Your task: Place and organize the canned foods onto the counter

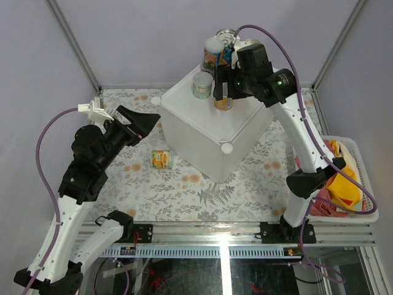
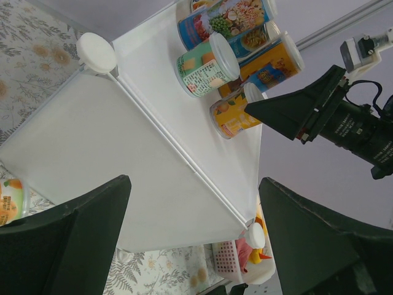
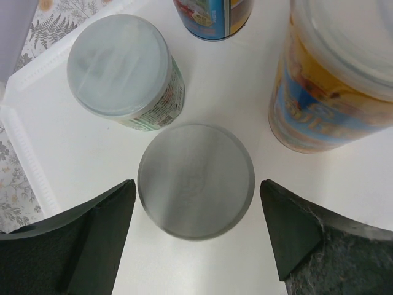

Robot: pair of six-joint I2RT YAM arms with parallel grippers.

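The counter (image 1: pixel 202 126) is a white cube in the middle of the table, and several canned foods stand on its far corner. My right gripper (image 1: pixel 222 92) hangs open straight above an orange-labelled can (image 1: pixel 223 104). In the right wrist view that can's silver top (image 3: pixel 196 180) lies between the fingers (image 3: pixel 98 233), with a gap on each side. Around it stand a green-labelled can (image 3: pixel 123 67), a blue can (image 3: pixel 212 18) and a tall orange-and-blue can (image 3: pixel 325 86). A yellow can (image 1: pixel 161 159) lies on the table left of the counter. My left gripper (image 1: pixel 144 123) is open and empty, pointing at the counter (image 2: pixel 123 153).
A white slatted basket (image 1: pixel 362 153) of red and yellow cloths sits at the right edge of the table. The table wears a floral cloth (image 1: pixel 184 196). Metal frame posts rise at the back corners. The arm bases and a rail run along the near edge.
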